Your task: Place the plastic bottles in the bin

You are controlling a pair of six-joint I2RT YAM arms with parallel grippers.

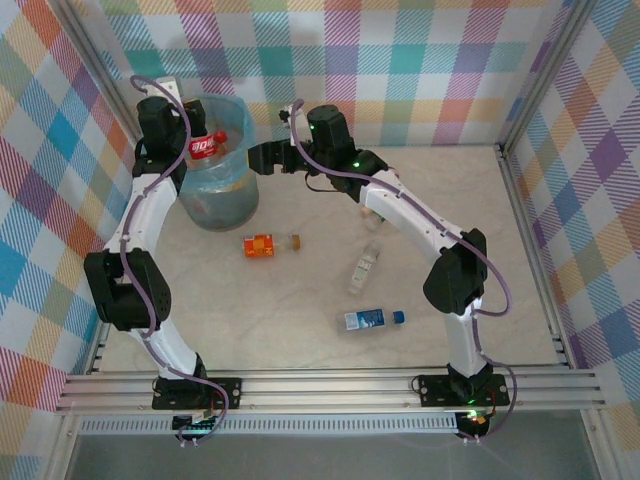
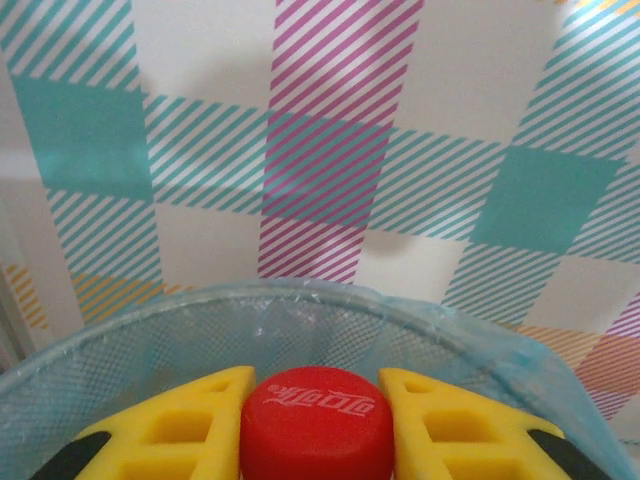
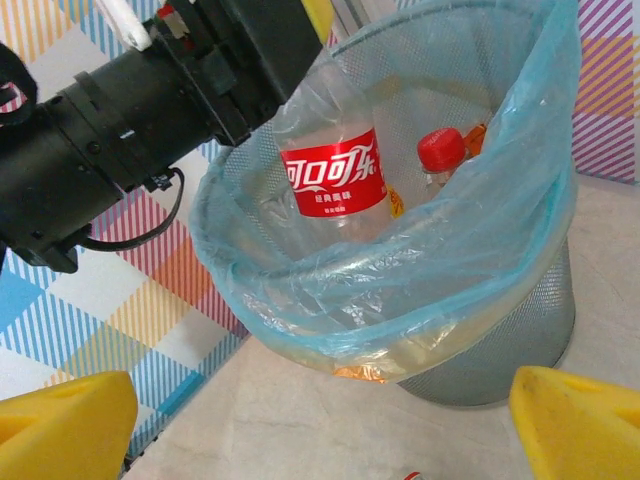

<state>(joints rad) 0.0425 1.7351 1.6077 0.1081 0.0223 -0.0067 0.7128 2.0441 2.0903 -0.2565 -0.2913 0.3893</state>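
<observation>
The cola bottle (image 3: pixel 333 180) hangs by its neck inside the mouth of the bin (image 3: pixel 400 320), close to the rim on the left arm's side. Let go at a slant, it might catch that rim or the loose bag and tip out. The right arm hovers just beside the bin and could nudge it.

The left gripper (image 2: pixel 316 378) is clenched on the bottle just under its red cap. The right gripper (image 1: pixel 258 157) is spread wide and holds nothing.

An orange bottle (image 1: pixel 260 245), a clear bottle (image 1: pixel 367 268) and a blue-label bottle (image 1: pixel 372 319) lie on the tabletop (image 1: pixel 300 330).
</observation>
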